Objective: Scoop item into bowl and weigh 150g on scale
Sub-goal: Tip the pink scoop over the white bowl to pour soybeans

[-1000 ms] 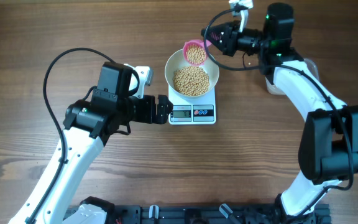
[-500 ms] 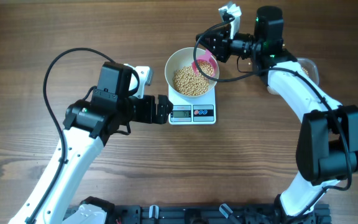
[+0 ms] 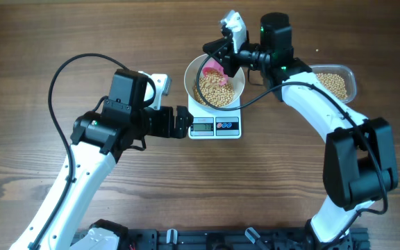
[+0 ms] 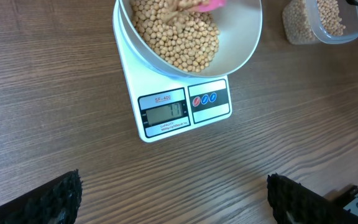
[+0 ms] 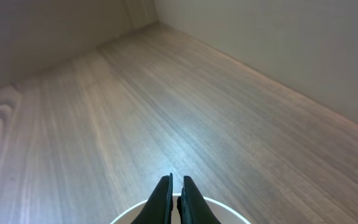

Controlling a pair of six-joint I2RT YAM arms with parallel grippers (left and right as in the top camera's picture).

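Surfaces on the table: wood, plastic, dry beans
table brown wood grain, matt; bowl white, smooth, glossy; scale smooth white plastic, grey display; beans tan, matt; tub clear plastic, faintly shiny; scoop pink plastic; arm shells glossy white plastic, joints matt black.

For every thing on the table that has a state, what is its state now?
Small white digital scale: switched on, digits unreadable.
Round white bowl: upright on the scale, partly filled with small tan beans.
Pink plastic scoop: tipped into the bowl.
Clear plastic tub: uncovered, holding beans.
Left hand: open, empty.
Right hand: shut on the scoop.
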